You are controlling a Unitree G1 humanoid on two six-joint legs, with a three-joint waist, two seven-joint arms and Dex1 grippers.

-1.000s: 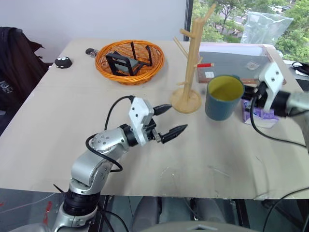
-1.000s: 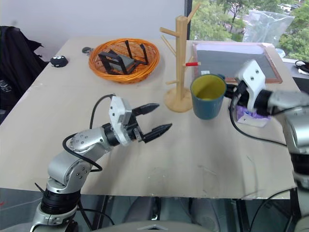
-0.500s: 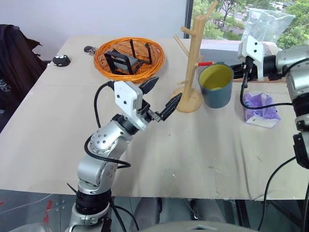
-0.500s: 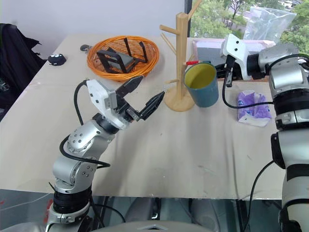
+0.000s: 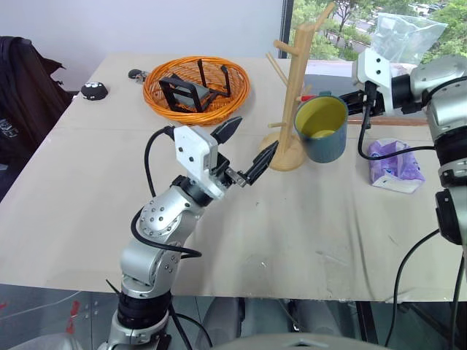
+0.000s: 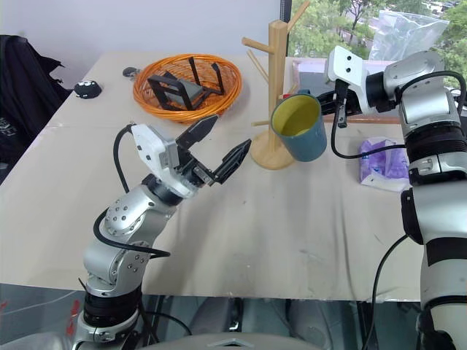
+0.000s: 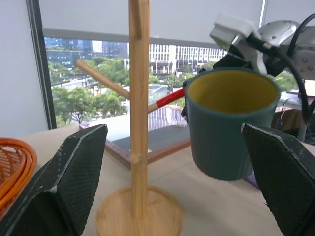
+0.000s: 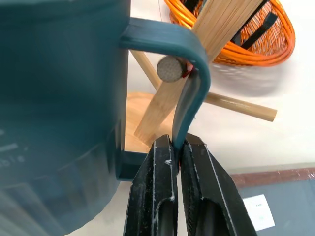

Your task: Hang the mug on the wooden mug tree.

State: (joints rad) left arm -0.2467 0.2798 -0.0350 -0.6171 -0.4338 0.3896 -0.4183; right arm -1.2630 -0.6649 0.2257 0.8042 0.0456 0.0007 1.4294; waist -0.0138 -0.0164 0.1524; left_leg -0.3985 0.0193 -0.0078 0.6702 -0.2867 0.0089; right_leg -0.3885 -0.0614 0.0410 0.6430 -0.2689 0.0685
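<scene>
The teal-blue mug [image 5: 321, 128] with a yellow inside hangs tilted in the air, right beside the wooden mug tree [image 5: 295, 87]. My right gripper [image 8: 177, 141] is shut on the mug's handle [image 8: 193, 73]. In the right wrist view, the round end of a red-marked peg [image 8: 171, 69] shows inside the handle's loop. My left gripper [image 5: 257, 133] is raised over the table just left of the tree's round base [image 5: 286, 156]. It is open with nothing between its fingers. Through its wide gap the left wrist view shows the mug [image 7: 230, 125] and the post [image 7: 139, 98].
An orange wicker basket [image 5: 164, 102] holding black objects stands at the back left. A purple packet [image 5: 394, 162] lies right of the mug, with a wood-framed grey board [image 5: 339, 73] and a clear plastic bag [image 5: 405, 33] behind. A small black object [image 5: 95, 91] sits far left.
My right gripper has carried the mug up and left, from the table beside the tree to its pegs, and tilted it. My left gripper has risen and turned up toward the tree.
</scene>
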